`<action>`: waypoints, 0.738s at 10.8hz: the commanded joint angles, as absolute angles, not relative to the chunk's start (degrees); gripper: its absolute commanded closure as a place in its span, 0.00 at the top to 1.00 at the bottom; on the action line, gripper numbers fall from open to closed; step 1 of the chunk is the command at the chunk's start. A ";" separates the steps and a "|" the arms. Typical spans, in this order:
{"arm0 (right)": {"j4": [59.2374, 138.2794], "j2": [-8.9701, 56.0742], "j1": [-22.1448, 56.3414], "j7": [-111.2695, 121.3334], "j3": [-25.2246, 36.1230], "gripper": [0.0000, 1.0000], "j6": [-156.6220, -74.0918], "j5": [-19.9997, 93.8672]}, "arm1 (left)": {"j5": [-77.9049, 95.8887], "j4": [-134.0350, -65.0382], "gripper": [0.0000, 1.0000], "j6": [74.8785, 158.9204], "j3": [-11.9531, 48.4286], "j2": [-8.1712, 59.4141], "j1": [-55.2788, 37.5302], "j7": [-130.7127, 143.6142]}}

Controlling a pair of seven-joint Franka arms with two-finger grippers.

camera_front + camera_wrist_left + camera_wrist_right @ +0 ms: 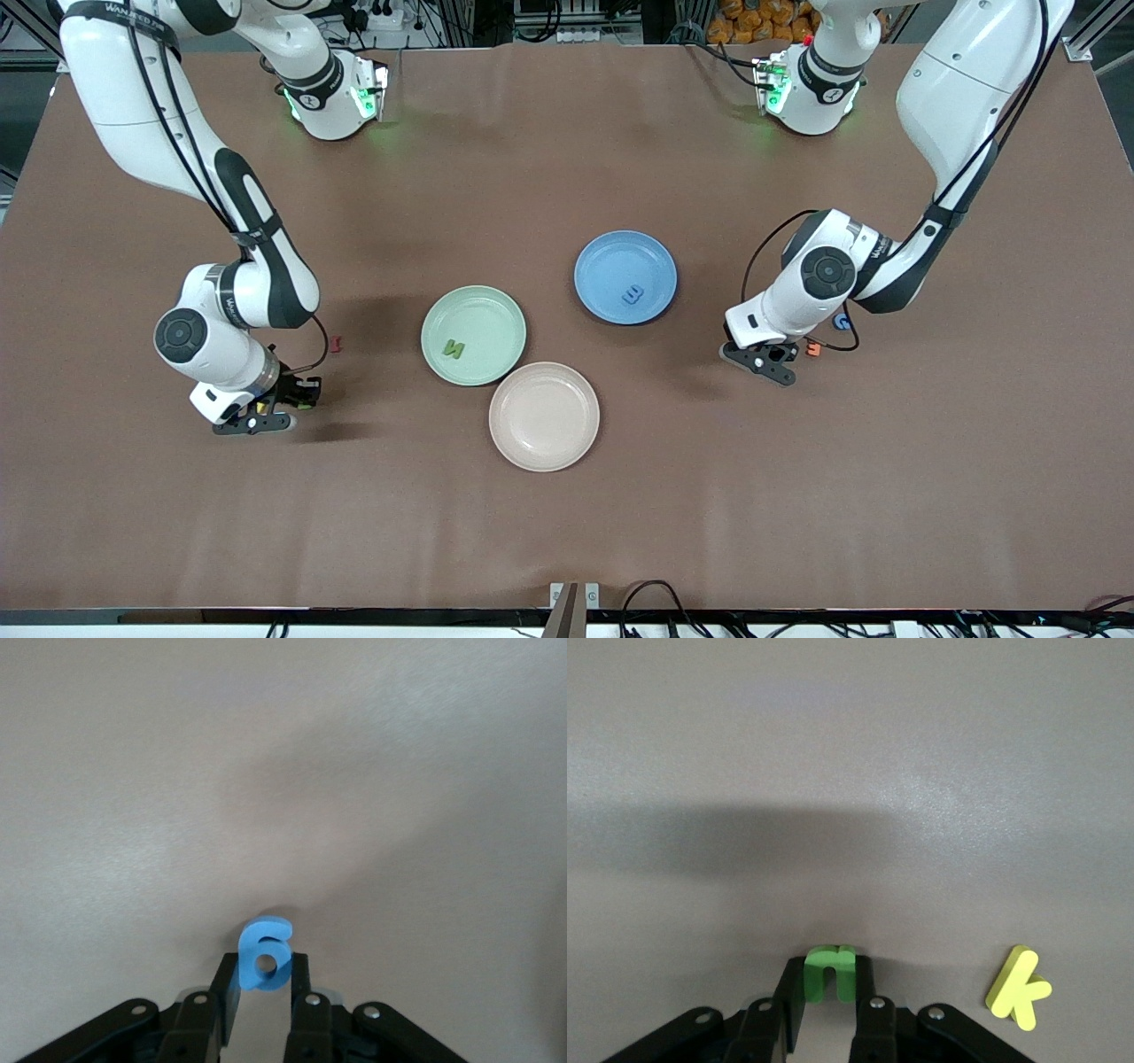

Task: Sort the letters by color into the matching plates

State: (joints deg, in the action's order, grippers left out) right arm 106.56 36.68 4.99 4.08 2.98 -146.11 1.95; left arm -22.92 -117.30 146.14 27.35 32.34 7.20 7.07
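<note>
Clamped in the left gripper [264, 992], the blue 6 [265, 955] is best lifted straight; the right gripper [830, 997] is clamped on a green letter [830, 972].

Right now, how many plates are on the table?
3: the blue plate nearest the robots' bases, the green plate nearer the camera, and the empty beige plate nearest the camera.

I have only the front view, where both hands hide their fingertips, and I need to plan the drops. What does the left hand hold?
Observer: The left hand is shut on a small chunky blue digit 6.
Operator: And the right hand?
Observer: The right hand is shut on a small chunky green letter n.
Operator: Anything loose nearby?
Observer: A small yellow letter k lies flat on the brown table beside that hand, untouched.
</note>
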 commanded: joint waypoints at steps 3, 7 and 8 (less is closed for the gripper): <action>105.29 36.57 3.34 4.48 2.55 0.28 -145.46 1.41 | -24.35 -117.42 0.00 142.91 30.49 30.50 7.47 14.85; 105.29 35.69 3.34 4.22 2.55 0.28 -144.15 2.19 | -24.35 -117.25 0.00 141.33 31.81 30.41 7.38 18.62; 105.29 35.16 3.34 4.31 2.55 0.28 -143.44 2.20 | -24.35 -117.16 0.00 141.33 31.82 30.50 7.30 18.81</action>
State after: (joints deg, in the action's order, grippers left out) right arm 105.45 36.49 4.12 4.06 3.17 -145.47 2.00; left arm -22.91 -117.07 142.85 31.11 31.54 7.20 16.02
